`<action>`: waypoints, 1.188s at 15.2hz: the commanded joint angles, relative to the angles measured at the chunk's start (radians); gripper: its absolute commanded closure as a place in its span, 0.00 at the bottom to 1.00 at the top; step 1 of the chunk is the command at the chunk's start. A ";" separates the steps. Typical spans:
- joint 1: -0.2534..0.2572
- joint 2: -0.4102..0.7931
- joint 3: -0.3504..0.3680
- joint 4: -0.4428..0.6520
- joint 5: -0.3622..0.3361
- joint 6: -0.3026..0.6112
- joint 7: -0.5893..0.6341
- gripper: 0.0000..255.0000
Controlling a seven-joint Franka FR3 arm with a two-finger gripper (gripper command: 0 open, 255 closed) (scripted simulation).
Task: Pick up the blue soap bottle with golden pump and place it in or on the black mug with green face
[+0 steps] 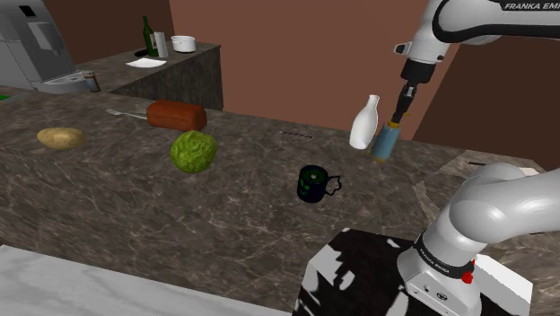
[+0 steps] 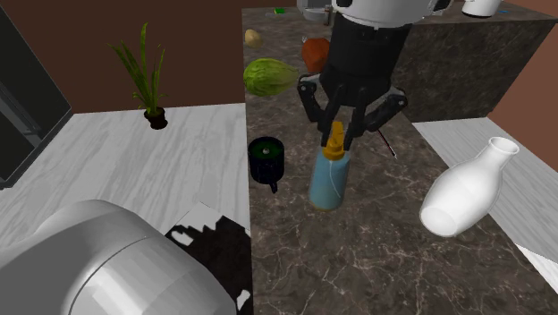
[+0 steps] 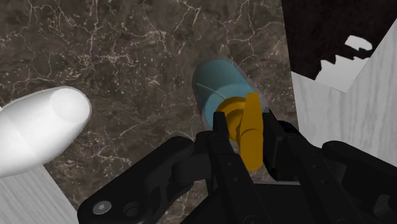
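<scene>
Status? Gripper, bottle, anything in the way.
Gripper shut on the blue soap bottle at its golden pump. Bottle upright, white vase close beside it. Black mug apart; nothing between it and the bottle.

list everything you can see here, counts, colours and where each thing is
soap bottle: 1, blue with golden pump, upright under the gripper
mug: 1, black with green face, on the counter, apart from the soap bottle
vase: 1, white, beside the soap bottle
cabbage: 1, green, mid counter
loaf: 1, reddish brown, behind the cabbage
potato: 1, tan, shoulder view's left
fork: 1, grey, by the loaf
tall bottle: 1, green, far counter
pot: 1, white, far counter
potted plant: 1, green, on the floor
counter: 1, dark marbled
arm: 1, white
gripper: 1, black, clasping the pump
</scene>
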State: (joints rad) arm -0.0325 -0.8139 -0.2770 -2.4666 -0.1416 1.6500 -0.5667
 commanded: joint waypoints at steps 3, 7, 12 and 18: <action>0.004 0.006 0.008 0.058 0.007 -0.052 0.000 1.00; 0.025 0.028 0.051 0.103 0.043 -0.078 0.044 1.00; 0.071 0.094 0.147 0.185 0.118 -0.095 0.151 1.00; 0.116 0.203 0.251 0.317 0.190 -0.115 0.275 1.00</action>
State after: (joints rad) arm 0.0775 -0.6316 -0.0401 -2.1728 0.0379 1.5370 -0.3110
